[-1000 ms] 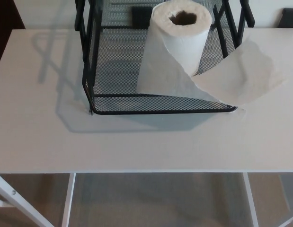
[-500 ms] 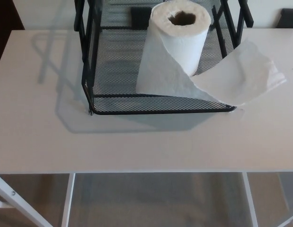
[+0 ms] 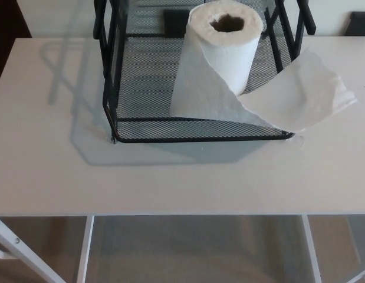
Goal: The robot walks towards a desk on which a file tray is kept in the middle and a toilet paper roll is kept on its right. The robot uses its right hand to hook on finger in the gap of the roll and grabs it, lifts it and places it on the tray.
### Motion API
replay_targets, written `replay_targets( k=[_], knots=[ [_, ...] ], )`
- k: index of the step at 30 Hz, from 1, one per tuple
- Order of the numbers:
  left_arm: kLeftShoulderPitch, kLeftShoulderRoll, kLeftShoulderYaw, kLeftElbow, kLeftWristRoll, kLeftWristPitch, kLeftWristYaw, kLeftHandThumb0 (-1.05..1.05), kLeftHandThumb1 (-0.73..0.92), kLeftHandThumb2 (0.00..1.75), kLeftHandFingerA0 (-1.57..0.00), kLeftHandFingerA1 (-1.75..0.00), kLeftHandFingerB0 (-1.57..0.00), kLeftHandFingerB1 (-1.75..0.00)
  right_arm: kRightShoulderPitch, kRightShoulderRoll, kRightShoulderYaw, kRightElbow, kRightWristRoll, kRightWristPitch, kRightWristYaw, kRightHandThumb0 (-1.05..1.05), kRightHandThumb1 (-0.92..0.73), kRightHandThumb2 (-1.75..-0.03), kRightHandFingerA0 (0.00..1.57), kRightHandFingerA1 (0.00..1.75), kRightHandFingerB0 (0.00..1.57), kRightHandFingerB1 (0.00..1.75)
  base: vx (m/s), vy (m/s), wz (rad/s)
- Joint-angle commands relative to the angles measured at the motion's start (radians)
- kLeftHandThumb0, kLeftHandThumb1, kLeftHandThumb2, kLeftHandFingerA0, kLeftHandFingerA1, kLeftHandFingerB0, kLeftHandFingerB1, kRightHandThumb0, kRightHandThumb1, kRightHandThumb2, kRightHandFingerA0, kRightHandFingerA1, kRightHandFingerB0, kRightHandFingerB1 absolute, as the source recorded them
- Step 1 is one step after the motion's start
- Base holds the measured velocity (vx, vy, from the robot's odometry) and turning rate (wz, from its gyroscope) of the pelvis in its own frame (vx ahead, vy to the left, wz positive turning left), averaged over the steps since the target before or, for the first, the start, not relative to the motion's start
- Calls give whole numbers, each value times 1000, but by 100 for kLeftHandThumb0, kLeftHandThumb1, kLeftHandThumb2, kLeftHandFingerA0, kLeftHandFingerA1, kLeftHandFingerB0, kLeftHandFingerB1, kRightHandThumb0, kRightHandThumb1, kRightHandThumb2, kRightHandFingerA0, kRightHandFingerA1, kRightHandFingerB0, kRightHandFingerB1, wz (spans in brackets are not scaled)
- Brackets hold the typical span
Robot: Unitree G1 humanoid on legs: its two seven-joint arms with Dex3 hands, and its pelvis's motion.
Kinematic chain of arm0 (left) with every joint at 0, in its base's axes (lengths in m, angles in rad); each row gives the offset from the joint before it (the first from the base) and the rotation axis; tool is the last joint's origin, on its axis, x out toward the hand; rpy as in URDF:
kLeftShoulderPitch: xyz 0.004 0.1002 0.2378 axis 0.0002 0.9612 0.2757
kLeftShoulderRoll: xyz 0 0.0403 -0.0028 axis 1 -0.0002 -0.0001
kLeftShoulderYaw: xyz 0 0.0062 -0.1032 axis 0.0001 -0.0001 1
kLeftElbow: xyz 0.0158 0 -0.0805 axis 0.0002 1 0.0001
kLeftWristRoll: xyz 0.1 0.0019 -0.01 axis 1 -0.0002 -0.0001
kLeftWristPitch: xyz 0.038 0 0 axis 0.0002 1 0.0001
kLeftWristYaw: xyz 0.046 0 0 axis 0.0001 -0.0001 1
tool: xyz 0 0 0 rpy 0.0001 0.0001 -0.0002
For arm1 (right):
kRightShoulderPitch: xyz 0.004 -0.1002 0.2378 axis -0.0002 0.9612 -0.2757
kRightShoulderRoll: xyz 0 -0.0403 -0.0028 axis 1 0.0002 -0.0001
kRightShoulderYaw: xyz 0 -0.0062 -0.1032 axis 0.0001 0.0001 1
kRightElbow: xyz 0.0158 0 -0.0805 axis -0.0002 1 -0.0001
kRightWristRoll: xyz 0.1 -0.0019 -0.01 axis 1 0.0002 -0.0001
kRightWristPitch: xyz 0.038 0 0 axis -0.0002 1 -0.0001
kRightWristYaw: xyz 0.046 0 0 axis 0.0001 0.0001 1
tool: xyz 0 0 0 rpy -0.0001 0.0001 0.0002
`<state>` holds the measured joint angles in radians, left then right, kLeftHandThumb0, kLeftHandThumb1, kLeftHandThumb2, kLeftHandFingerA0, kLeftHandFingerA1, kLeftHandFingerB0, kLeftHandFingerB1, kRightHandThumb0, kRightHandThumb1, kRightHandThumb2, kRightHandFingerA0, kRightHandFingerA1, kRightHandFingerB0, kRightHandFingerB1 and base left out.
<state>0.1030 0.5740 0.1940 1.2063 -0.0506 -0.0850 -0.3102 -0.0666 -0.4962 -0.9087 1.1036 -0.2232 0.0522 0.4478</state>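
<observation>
The toilet paper roll (image 3: 224, 44) stands upright inside the black wire-mesh file tray (image 3: 147, 88), toward the tray's right and far part, with its hollow core facing up. A loose tail of paper (image 3: 294, 97) unwinds from the roll's near side, runs down across the mesh floor, crosses the tray's near right corner and spreads out onto the white desk (image 3: 182, 171) to the right of the tray, its far edge lifted and slightly curled. The tray sits at the far middle of the desk, its near rim forming a dark rounded line across the surface, and black upright posts rise at its left and right sides. A soft grey shadow of the tray falls on the desk to the left and just near of it. Below the desk's near edge, white frame legs and a beige floor show. Neither robot hand appears anywhere in the head view, so nothing can be said about whether either one is spread, closed or holding something.
</observation>
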Motion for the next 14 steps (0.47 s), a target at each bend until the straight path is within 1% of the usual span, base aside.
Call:
replay_targets(
  k=[1,3,4,5,6,7,8,9,10,12,13,14],
  knots=[
    [8,14,35,-9,-24,-17,6,-101,71,106,-30,-80,-27,-72,19,10,48,49,88,29,-228,-87,-69,-97,0,15,0,4,0,0,0],
    [10,13,36,-10,-20,-20,10,-101,70,105,-30,-80,-28,-72,19,8,59,53,99,28,-233,-87,-69,-97,0,15,0,4,0,0,0],
    [10,12,38,-13,-20,-14,10,-98,92,74,-28,-85,-27,-75,19,6,66,56,106,27,-236,-87,-69,-97,0,15,0,4,0,0,0],
    [8,12,39,-11,-19,-14,9,-102,71,107,-30,-80,-27,-72,20,5,72,57,112,26,-239,-87,-69,-97,0,15,0,4,0,0,0],
    [5,13,39,-11,-18,-14,9,-102,71,107,-30,-80,-27,-72,22,5,74,58,118,25,-240,-87,-69,-97,0,15,0,4,0,0,0],
    [9,14,37,-7,-12,-30,10,-100,92,74,-29,-89,-28,-78,23,5,82,59,127,23,-244,-87,-69,-97,0,15,0,4,0,0,0],
    [9,12,44,-9,-19,-25,11,-102,70,103,-32,-81,-29,-73,21,3,90,61,133,23,-247,-87,-69,-97,0,15,0,4,0,0,0],
    [10,15,42,-7,-16,-29,-3,-102,71,106,-29,-80,-26,-73,22,2,99,62,141,23,-250,-87,-69,-97,0,15,0,4,0,0,0],
    [12,13,43,-6,-15,-30,0,-100,92,74,-28,-88,-27,-77,23,-1,109,63,151,22,-253,-87,-69,-97,0,15,0,4,0,0,0],
    [6,10,44,-1,-11,-22,15,-103,92,73,-30,-92,-29,-81,24,-4,124,64,166,22,-259,-87,-69,-97,0,15,0,4,0,0,0],
    [6,11,41,-4,-8,-20,14,-100,92,75,-29,-87,-28,-77,25,-5,134,66,176,21,-262,-87,-69,-97,0,15,0,4,0,0,0],
    [6,11,41,-4,-8,-20,14,-100,92,75,-29,-87,-28,-77,25,-5,134,66,176,21,-262,-87,-69,-97,0,15,0,4,0,0,0]
  ],
)
